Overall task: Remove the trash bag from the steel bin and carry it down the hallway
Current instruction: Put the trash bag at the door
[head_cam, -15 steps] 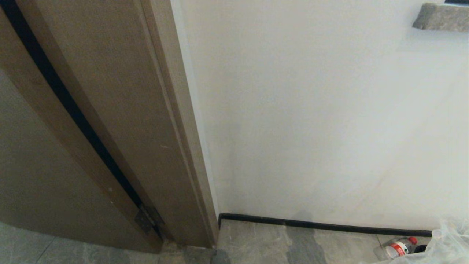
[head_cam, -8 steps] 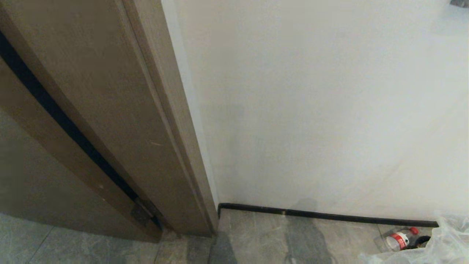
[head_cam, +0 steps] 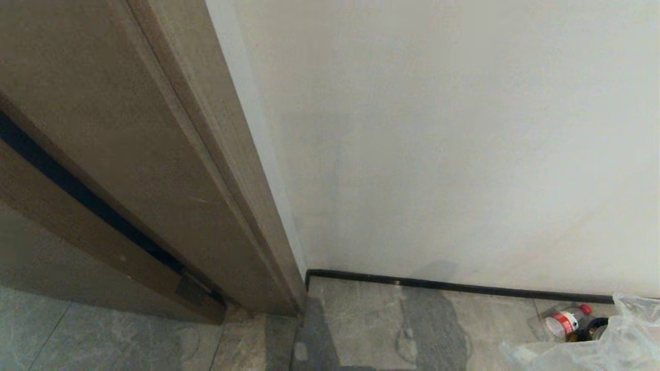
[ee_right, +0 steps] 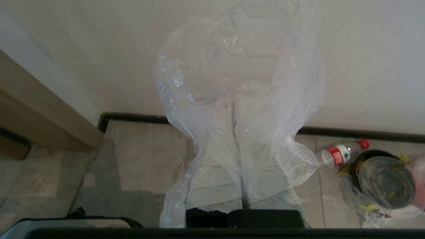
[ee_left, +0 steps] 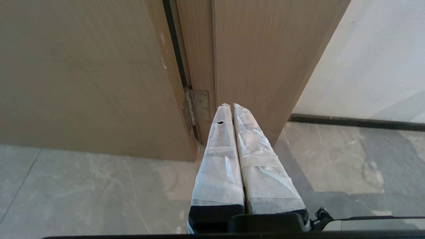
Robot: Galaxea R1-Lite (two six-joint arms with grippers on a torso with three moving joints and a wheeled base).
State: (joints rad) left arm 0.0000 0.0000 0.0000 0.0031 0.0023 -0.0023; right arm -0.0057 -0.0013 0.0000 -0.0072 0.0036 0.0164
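The trash bag, clear and crinkly, billows in front of my right gripper, which is shut on its gathered plastic. The film drapes over both wrapped fingers. In the head view only a corner of the trash bag shows at the lower right, and neither arm is seen there. My left gripper is shut with nothing between its white-wrapped fingers, and it points at a door hinge. The steel bin is out of view. The hallway floor is grey marble-look tile under a white wall.
A brown door and frame stand close on the left. A black baseboard runs along the wall. A plastic bottle with a red label and a round black-rimmed container lie among litter by the wall on the right.
The whole head picture has slid upward: the baseboard, bottle and door hinge sit higher, more floor shows, and the stone ledge has left the top right. The camera moved, not the things.
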